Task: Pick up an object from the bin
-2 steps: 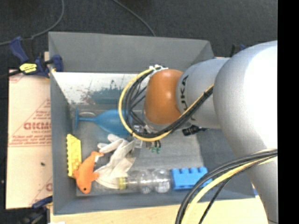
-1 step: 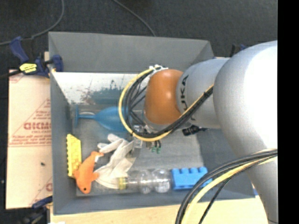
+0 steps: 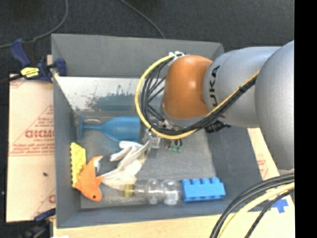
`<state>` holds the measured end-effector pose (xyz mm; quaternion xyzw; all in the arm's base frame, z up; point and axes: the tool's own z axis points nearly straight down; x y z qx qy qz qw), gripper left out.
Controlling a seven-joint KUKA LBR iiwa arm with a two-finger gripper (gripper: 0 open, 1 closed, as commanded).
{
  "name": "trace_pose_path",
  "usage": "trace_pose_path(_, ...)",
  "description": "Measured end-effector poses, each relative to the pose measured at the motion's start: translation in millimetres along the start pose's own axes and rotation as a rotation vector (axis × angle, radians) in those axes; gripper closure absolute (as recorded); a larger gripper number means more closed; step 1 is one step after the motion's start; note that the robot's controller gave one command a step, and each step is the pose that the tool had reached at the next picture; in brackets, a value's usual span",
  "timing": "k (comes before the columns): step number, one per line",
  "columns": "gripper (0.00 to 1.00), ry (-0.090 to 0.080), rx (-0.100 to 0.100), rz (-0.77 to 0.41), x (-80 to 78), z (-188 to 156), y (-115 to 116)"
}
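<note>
Sitting over the middle of the bin (image 3: 64, 133) under its orange wrist cover (image 3: 185, 86), gripper (image 3: 156, 144) is at the upper-right tip of the crumpled white cloth (image 3: 126, 163), whose long axis runs down-left toward the orange fish (image 3: 89, 182), blue goblet (image 3: 116, 128) just up-left; arm (image 3: 247, 88) comes in from the right, wrist down; grip state: cannot tell.

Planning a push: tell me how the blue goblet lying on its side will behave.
The blue goblet lies on its side, so a push would probably roll it, curving toward its foot. It looks like smooth plastic: likely light, stiff, perhaps slippery.
</note>
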<state>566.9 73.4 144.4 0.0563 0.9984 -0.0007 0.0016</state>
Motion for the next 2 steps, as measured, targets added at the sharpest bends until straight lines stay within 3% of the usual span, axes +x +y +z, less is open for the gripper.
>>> trace_pose_path(1,1.0,-0.01,-0.002,0.01,-2.5,-12.0,2.2)
trace_pose_path(2,1.0,0.001,0.0,-0.003,11.6,-74.2,3.1)
